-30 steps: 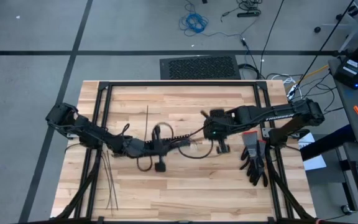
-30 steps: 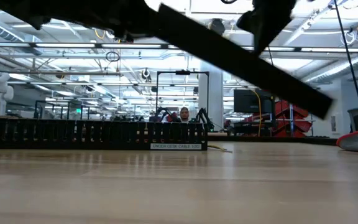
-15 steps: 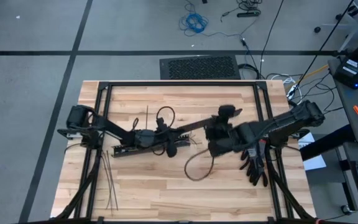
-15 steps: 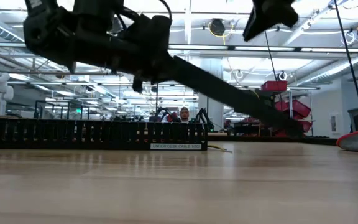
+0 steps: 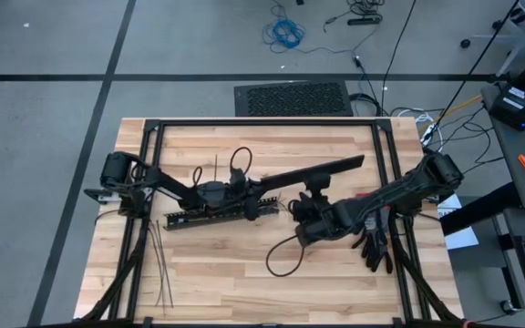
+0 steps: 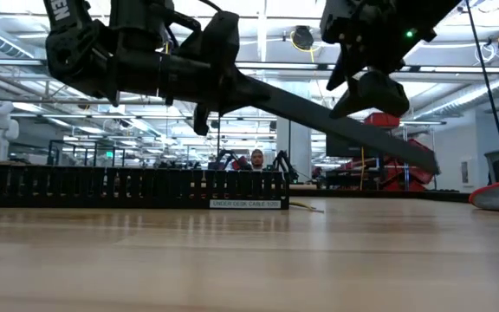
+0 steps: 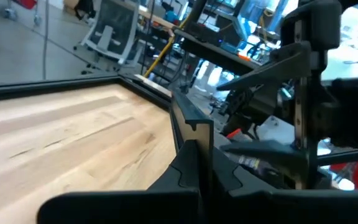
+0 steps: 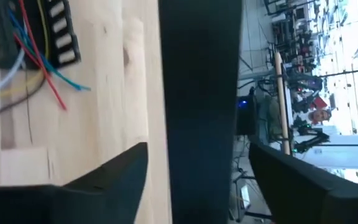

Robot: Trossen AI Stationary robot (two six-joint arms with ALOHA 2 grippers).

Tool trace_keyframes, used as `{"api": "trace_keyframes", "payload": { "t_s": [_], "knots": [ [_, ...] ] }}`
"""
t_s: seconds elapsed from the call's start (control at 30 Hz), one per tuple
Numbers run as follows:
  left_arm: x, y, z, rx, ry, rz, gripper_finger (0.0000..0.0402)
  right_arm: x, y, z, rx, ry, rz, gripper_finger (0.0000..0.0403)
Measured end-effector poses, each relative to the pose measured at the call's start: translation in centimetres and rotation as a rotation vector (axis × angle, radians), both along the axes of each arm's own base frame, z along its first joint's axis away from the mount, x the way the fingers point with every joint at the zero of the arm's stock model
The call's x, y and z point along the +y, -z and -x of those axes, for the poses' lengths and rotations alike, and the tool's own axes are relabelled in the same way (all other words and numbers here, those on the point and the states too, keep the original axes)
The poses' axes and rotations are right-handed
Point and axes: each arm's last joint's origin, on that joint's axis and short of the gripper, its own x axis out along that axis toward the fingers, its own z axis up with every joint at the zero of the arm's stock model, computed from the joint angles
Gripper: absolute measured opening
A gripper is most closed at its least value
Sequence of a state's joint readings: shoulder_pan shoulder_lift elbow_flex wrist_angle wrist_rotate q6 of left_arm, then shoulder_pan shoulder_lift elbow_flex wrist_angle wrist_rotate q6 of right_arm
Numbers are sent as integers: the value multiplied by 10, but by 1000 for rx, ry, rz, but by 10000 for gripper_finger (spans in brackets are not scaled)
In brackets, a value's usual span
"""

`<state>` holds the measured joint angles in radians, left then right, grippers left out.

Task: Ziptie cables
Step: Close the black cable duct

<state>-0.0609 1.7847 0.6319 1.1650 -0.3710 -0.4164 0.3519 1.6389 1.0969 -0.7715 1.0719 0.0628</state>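
1. The left gripper [image 5: 249,196] has its fingers pressed together, pinching one end of a long black strip [image 5: 317,171] and holding it slanted above the middle of the table [image 5: 244,292]. The right gripper [image 8: 197,149] has its fingers spread wide either side of the same strip, not touching it.
2. That strip is the largest loose piece. It looks stiff and light, and it stays straight while held by one end only.
3. The slotted black duct [image 5: 194,217] lies flat, left of the table's centre and roughly parallel to the long edges. It looks rigid and unlikely to shift much.
4. The cables [image 8: 45,78] are thin red, blue, white and yellowish wires. They spill out of the duct's end and fan loosely over the bare wood near the table's centre, close under the right gripper.
5. I judge the cables very light, limp and springy, so the strands will splay unless gathered first. The best hold is probably around the whole bundle just beside the duct, where the wires run closest together. Their free tips would slip out one by one.
6. The zipties [image 5: 160,269] are a few hair-thin dark strips by the table's left edge, toward the lower-left corner of the high view and well apart from the cables. They look smooth, bendy and flat on the wood, so they should be hard to pinch. An end is likely the easiest place to lift one.
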Motion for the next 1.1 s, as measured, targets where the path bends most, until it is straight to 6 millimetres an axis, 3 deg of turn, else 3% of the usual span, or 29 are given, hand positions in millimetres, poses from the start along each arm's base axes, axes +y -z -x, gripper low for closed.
{"api": "trace_keyframes", "payload": {
  "t_s": [0.23,0.47,0.67,0.97,1.1],
  "knots": [
    [4,0,-1,-17,36,55,1,-10,0,-6,11,9,-21,326],
    [4,0,-1,-24,39,71,1,-39,1,-15,31,63,-181,362],
    [5,-2,-1,-35,48,72,1,-58,-10,-21,-9,132,-148,364],
    [4,-3,-1,-47,63,73,3,-57,-17,-27,-43,118,-177,363],
    [3,-2,-1,-42,68,73,5,-59,-16,-28,-47,117,-231,336]
  ]
}}
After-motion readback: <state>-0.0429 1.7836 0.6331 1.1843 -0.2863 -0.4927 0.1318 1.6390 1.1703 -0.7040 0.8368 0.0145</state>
